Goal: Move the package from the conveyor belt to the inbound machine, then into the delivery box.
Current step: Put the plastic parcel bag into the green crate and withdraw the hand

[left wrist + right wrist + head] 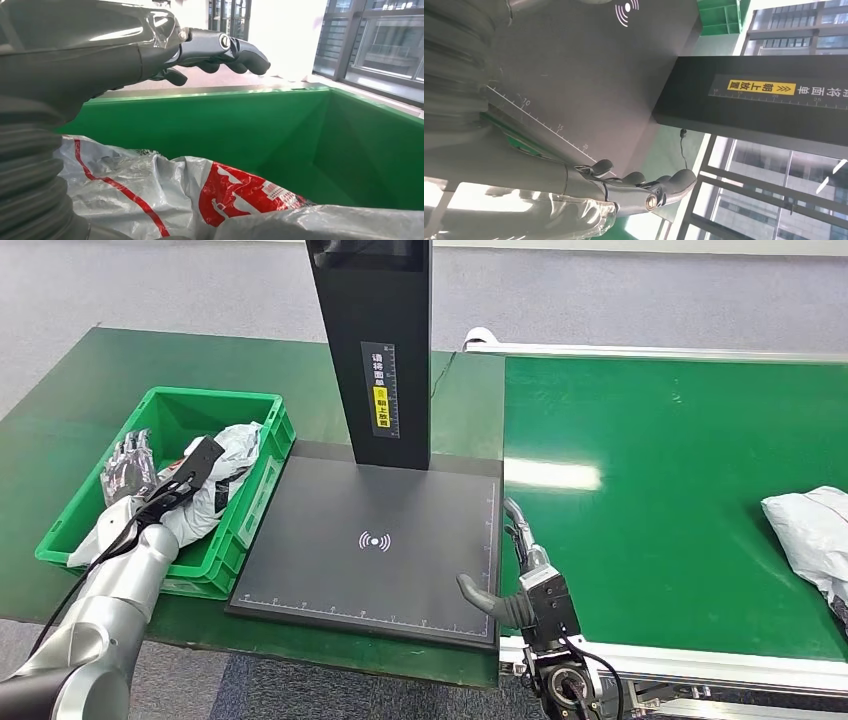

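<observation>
Green table (pixel 60 380) carries green crate (pixel 262 412) and scanner base (pixel 330 570) (black).

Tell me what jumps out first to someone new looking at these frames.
The tall black scanner post rising from the dark inbound machine plate at centre. Left of it, the green delivery box holds crumpled grey packages, with the left hand over them. Another package waits at the conveyor belt's right edge.
</observation>
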Available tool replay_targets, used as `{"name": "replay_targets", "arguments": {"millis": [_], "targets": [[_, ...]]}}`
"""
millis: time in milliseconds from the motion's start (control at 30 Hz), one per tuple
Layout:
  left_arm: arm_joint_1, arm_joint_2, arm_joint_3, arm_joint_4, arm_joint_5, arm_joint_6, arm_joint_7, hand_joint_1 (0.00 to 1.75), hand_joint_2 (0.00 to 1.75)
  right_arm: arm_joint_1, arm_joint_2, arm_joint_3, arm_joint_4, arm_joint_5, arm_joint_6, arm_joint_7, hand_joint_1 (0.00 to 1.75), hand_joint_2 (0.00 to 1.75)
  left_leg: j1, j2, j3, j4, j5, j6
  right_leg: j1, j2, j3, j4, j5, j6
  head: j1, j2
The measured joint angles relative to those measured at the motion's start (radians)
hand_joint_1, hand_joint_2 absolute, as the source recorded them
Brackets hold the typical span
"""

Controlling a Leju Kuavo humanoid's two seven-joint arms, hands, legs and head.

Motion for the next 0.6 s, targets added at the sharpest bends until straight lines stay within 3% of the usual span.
{"name": "replay_targets", "arguments": {"millis": [167,267,400,500,600], "targets": [[0.0,0.0,0.0,0.0,0.002,0.01,-0.006,0.0,1.75,0.0,0.0,-0.002,0.0,0.0,0.0,0.0,0.0,1.75,0.0,0.0,0.0,0.0,0.0,0.0,0.0,0.0,0.0,0.0,0.0,0.0,0.0,0.0],[0.004,0.0,0.004,-0.005,0.031,0.089,-0.055,0.0,1.75,0.0,0.0,-0.003,0.0,-0.002,0.0,-0.001,0.0,1.75,0.0,0.0,0.0,0.0,0.0,0.0,0.0,0.0,0.0,0.0,0.0,0.0,0.0,0.0],[0.053,-0.016,0.041,-0.118,0.184,0.289,-0.301,0.0,1.75,0.001,-0.002,-0.003,-0.004,-0.013,-0.004,-0.008,0.0,1.75,0.0,0.001,0.0,0.0,0.0,0.0,0.0,0.001,-0.001,0.0,0.0,0.0,0.0,0.0],[0.128,-0.07,0.11,-0.308,0.226,0.325,-0.51,0.0,1.75,0.002,-0.002,-0.003,-0.006,-0.021,-0.013,-0.016,0.0,1.75,0.0,0.002,0.0,0.0,0.0,0.0,0.0,0.001,-0.001,0.0,0.0,0.0,0.0,0.0],[0.193,-0.157,0.209,-0.506,0.248,0.326,-0.71,0.0,1.75,0.002,-0.002,-0.001,-0.006,-0.029,-0.024,-0.024,0.0,1.75,-0.001,0.002,-0.001,0.0,-0.001,0.0,-0.001,0.002,-0.001,0.0,0.0,0.0,0.0,0.0]]}}
